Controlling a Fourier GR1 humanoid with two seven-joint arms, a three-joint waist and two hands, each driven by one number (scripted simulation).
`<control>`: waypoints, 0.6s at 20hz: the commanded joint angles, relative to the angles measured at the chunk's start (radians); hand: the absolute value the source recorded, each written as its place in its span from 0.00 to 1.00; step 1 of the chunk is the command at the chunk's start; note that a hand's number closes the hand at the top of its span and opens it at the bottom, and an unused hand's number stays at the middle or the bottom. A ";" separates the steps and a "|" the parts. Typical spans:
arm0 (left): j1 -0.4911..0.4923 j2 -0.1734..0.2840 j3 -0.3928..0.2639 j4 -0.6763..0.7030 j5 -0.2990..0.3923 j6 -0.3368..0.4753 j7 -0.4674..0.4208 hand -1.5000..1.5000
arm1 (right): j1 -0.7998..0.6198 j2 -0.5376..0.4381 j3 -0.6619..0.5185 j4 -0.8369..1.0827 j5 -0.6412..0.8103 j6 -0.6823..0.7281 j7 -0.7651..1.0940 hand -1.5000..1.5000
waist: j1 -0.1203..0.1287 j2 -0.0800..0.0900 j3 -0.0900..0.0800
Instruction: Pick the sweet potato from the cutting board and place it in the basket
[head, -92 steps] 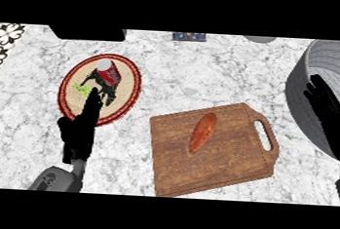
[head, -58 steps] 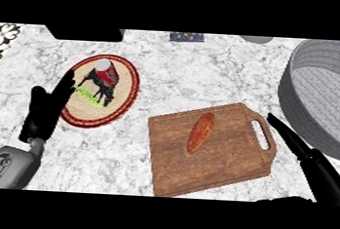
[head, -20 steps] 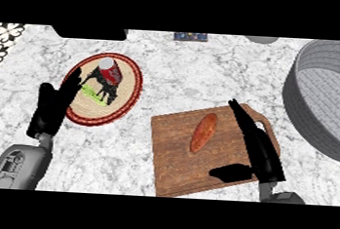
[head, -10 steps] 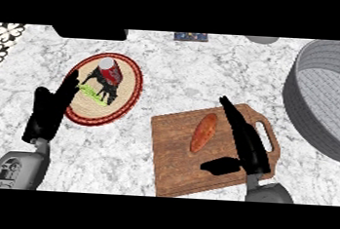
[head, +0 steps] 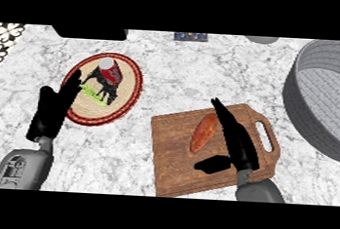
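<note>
An orange-brown sweet potato [head: 203,132] lies on the wooden cutting board [head: 176,169] in the middle of the counter. My right hand [head: 236,142] is over the board just right of the sweet potato, open, with straight fingers pointing away and the thumb out to the left below it. The hand is beside the sweet potato and does not hold it. The grey basket [head: 325,95] stands at the right edge, partly cut off. My left hand [head: 52,111] rests open at the left, fingers up, overlapping the rim of a round mat.
A round red-rimmed mat [head: 106,86] with a dark figure lies left of the board. A dark object [head: 89,32] and a small blue item [head: 190,37] sit along the back edge. White marble counter shows between the mat, board and basket.
My right hand has slid left across the board and now lies right beside the sweet potato. The left hand has barely moved. The sweet potato has stayed in place.
</note>
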 commanded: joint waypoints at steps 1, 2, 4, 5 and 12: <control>-0.048 -0.008 0.029 0.042 -0.008 -0.011 -0.009 0.50 | -0.056 0.015 -0.036 0.071 -0.028 0.013 -0.031 0.00 | -0.001 0.000 0.000; -0.062 -0.038 0.012 0.118 -0.042 0.026 -0.063 0.50 | -0.029 0.000 -0.046 0.108 -0.023 -0.003 -0.100 0.00 | -0.002 0.001 0.000; 0.005 -0.010 0.025 -0.035 -0.023 -0.018 0.026 0.50 | -0.044 0.003 -0.067 0.128 -0.007 0.000 -0.084 0.00 | 0.000 0.000 0.000; 0.016 -0.049 -0.002 -0.025 -0.051 0.017 -0.003 0.50 | -0.053 0.015 -0.012 0.135 -0.027 -0.048 -0.048 0.00 | 0.001 0.000 0.000; -0.018 -0.002 0.073 0.083 0.000 -0.061 -0.075 0.50 | -0.159 0.016 0.034 0.321 -0.029 -0.123 -0.081 1.00 | 0.005 0.002 0.000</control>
